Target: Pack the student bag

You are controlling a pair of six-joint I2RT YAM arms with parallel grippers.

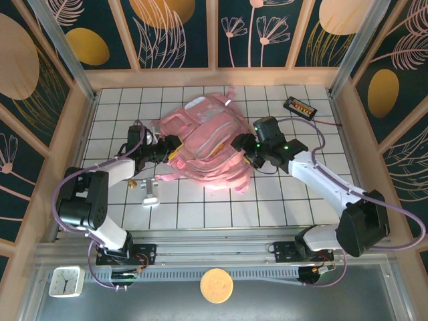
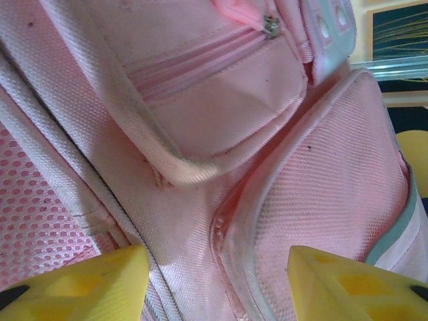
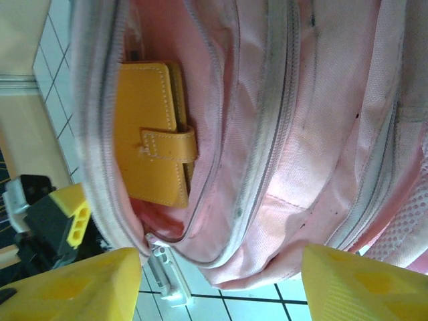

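The student bag [image 1: 204,144], a soft pink backpack, lies in the middle of the tiled table. My left gripper [image 1: 162,152] is against its left side; in the left wrist view the gripper [image 2: 217,284] is open, its yellow fingers [image 2: 87,284] apart over a zipped pocket seam of the bag [image 2: 221,114]. My right gripper [image 1: 246,152] is at the bag's right side. In the right wrist view it [image 3: 221,287] stands open before an unzipped compartment of the bag [image 3: 301,134]. A yellow wallet-like case [image 3: 150,144] with a strap sits inside that compartment.
A small white object [image 1: 148,194] lies on the tiles near the bag's front left corner, also by the bag's edge [image 3: 164,274]. A black device [image 1: 299,107] with a cable rests at the back right. Wooden walls [image 1: 80,127] ring the table.
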